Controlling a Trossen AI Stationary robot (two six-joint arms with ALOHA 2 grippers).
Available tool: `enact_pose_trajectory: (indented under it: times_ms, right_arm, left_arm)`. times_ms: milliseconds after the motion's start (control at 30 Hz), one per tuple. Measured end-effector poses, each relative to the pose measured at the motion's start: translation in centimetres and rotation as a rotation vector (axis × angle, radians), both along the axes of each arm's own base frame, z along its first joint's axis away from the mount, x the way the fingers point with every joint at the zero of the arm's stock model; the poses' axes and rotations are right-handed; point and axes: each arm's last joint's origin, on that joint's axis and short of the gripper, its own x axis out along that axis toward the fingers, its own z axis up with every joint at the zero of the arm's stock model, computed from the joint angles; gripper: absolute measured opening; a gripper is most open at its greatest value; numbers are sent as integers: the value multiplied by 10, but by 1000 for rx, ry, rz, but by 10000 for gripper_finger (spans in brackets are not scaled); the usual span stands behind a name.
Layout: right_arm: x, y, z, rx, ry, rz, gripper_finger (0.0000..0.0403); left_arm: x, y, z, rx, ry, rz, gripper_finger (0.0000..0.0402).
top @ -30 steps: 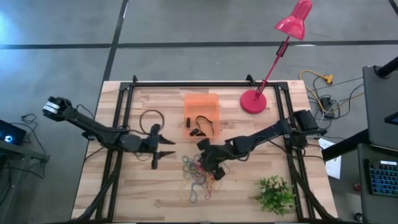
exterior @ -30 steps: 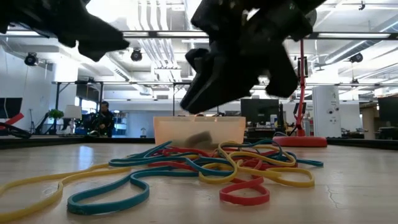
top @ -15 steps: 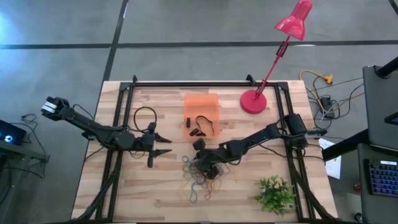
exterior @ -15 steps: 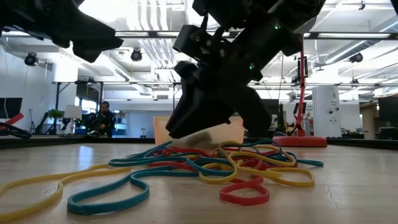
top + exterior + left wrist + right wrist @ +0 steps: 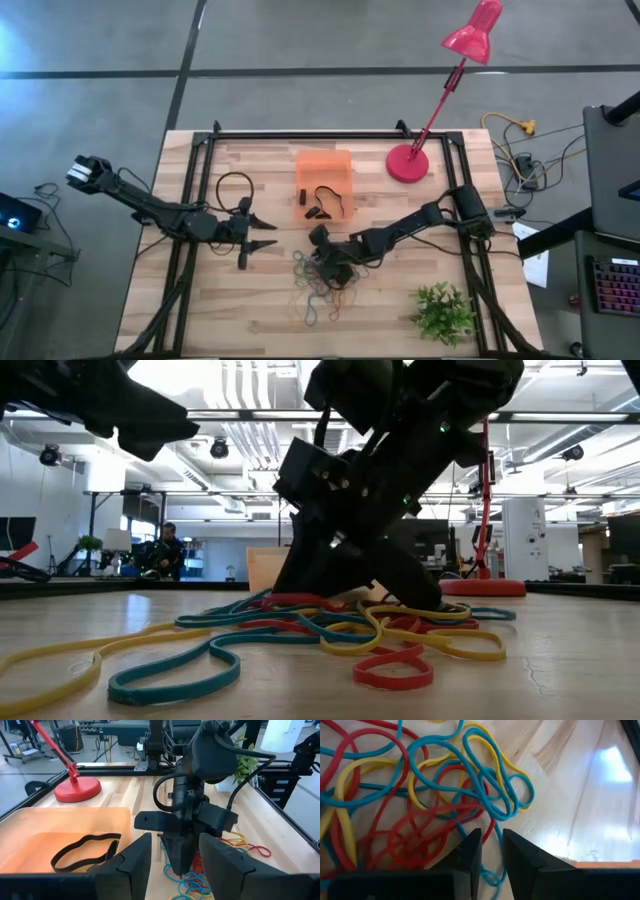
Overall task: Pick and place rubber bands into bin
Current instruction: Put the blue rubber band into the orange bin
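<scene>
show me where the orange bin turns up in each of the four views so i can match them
High view: the bin sits at the table's middle, toward the far edge, left of the red lamp base.
Low view: only a strip of its wall shows behind the right gripper.
Left wrist view: it fills the lower left, with a black band inside.
Right wrist view: only an orange sliver at the bottom right edge, probably the bin.
Shared landmark: the lamp base.

A grey floor [image 5: 100, 60] surrounds the wooden table [image 5: 400, 310]; ceiling lights [image 5: 240, 390] brighten the open room.
</scene>
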Motion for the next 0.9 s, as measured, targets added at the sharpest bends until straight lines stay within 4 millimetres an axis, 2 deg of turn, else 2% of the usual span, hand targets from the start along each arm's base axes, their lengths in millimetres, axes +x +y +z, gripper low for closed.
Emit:
enact_pose_trajectory:
  times_ms: [467, 900]
  right_arm:
    - [3, 8, 10, -35, -39, -7, 68]
    - [1, 17, 10, -31, -41, 17, 68]
  left_arm:
    - [0, 0, -1, 3, 4, 0, 151]
    - [0, 0, -1, 5, 4, 0, 151]
